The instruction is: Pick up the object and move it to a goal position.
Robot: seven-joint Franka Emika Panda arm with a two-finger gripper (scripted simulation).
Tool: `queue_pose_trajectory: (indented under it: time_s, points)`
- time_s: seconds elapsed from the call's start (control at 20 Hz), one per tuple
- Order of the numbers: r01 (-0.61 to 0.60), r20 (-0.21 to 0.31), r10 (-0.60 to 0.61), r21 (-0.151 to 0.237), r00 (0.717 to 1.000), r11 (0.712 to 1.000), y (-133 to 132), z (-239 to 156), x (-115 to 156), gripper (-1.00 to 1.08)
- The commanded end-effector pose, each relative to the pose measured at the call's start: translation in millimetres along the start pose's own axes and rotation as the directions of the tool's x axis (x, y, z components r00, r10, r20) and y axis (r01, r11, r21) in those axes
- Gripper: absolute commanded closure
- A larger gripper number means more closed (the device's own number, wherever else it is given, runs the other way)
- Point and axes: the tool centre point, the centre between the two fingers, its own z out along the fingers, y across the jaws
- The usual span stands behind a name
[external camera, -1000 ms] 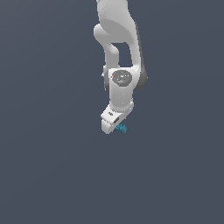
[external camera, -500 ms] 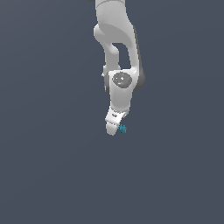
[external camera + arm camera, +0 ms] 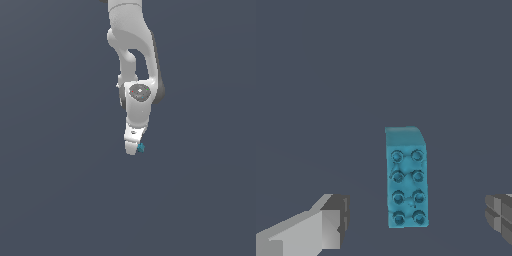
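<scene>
Gripper [image 3: 415,222]: seen from the wrist view with its jaws spread wide apart; nothing is clamped. One finger [image 3: 316,227] is shown as a pale grey block with a darker pad face, the other [image 3: 500,212] only as a dark ribbed pad cut by the picture's edge.

Gripper in the exterior view [image 3: 133,146]: pointed downward at the end of the white arm; the gap between the fingers cannot be made out from this side.

Object [image 3: 406,177]: a teal-blue brick with two rows of four round studs on its upper face and a plain end face. It is lying in the open gap between the two fingers, touched by neither, and nearer to the pale finger than to the ribbed pad's side, though well apart from both.

Object in the exterior view [image 3: 141,147]: only a small teal speck is seen, just beside the gripper tip on the exterior view's right; the rest is hidden by the gripper.

Arm [image 3: 136,60]: white, reaching down from the upper edge of the exterior view, with a round grey joint cap [image 3: 139,92] above the wrist.

Surface [image 3: 60,190]: a plain dark slate-grey ground is shown under and around everything; no edge or marking can be told.
</scene>
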Motion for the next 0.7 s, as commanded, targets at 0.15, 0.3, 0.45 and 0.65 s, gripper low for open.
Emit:
queue_pose_trajectory:
  time_s: [0.15, 0.3, 0.45, 0.65]
  points:
    - [0.027, -0.001, -0.027, 0.000, 1.000, 1.000, -1, 1, 0, -0.92]
    - [0.022, 0.000, -0.022, 0.000, 1.000, 1.000, -1, 2, 0, -0.92]
    - [0.022, 0.000, -0.022, 0.000, 1.000, 1.000, -1, 9, 0, -0.92]
    - [0.025, 0.000, -0.025, 0.000, 1.000, 1.000, -2, 27, 0, -0.92]
